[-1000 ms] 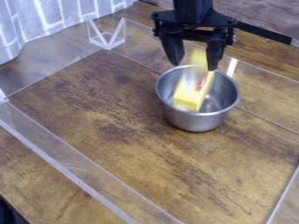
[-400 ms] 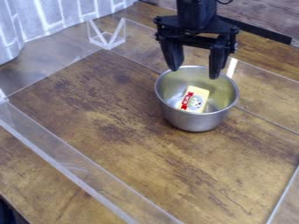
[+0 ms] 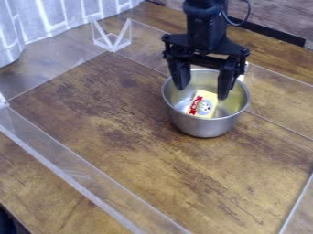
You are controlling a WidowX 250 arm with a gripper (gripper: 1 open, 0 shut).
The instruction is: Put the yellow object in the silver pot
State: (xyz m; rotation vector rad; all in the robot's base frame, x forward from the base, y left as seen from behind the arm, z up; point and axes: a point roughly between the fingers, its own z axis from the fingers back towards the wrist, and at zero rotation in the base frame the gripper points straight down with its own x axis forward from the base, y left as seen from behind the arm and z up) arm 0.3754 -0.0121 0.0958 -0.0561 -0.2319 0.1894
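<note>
**Block lies in the pot, directly under our open claw**

On the wooden surface (image 3: 110,137), the silver pot (image 3: 208,122) holds the yellow object (image 3: 203,103), its long axis slanting upward to the right. Just above, our claw (image 3: 204,91) spreads wide, gripping nothing, straddling it.

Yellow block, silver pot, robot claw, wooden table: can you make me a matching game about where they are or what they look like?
Things:
1. yellow object
2. silver pot
3. gripper
4. table

Descriptions:
A. brown and wooden, with everything on it
B. black, jaws open, right above the pot
C. lying inside the pot, red-and-white label up
D. round and shiny, standing on the table

Pairs: 1-C, 2-D, 3-B, 4-A
</note>
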